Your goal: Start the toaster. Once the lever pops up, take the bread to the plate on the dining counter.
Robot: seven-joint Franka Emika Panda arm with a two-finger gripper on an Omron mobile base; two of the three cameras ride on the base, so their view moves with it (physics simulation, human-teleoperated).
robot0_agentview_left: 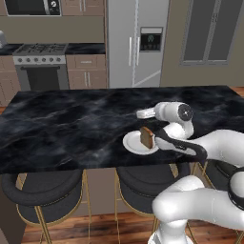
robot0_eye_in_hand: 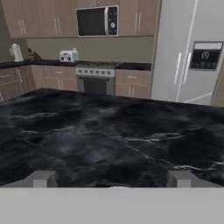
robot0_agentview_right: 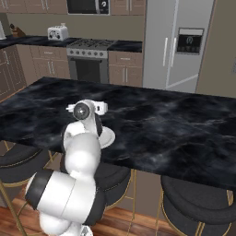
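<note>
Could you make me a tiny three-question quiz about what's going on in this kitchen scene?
1. True or false: the bread is on the plate.
2. What does the plate rest on? A) stove B) dining counter C) stool
3. Fill in: the gripper is ____ and holds nothing.

Key: 1 true. 2 B. 3 open. The toaster sits far off on the back counter.

plate (robot0_agentview_right: 109, 137): mostly in plain view | toaster (robot0_eye_in_hand: 68, 56): levers too small to tell
</note>
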